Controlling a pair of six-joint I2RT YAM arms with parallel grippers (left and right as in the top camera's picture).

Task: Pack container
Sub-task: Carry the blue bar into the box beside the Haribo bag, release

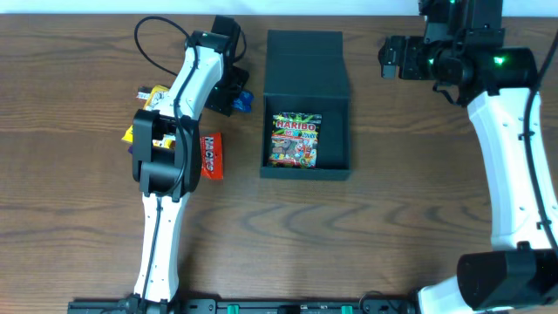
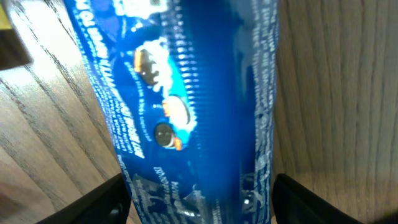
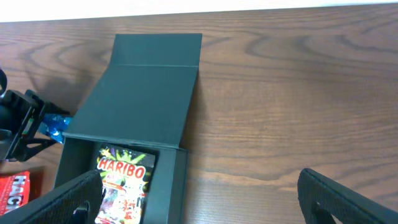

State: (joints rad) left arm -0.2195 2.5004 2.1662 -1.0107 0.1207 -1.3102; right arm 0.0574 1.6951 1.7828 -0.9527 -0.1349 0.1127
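Glossy blue packet (image 2: 193,106) between left tool's fingers, matte rectangular cardboard container (image 1: 306,71)

the dark wood worktop (image 1: 392,227) carries the open container (image 1: 307,65), a red packet (image 1: 212,155) near its left side, and yellow packets (image 1: 153,92) further left.

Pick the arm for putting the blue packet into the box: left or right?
Left. The left gripper has the blue packet between its fingers, beside the container. The right gripper is open, empty, off the container's far side.
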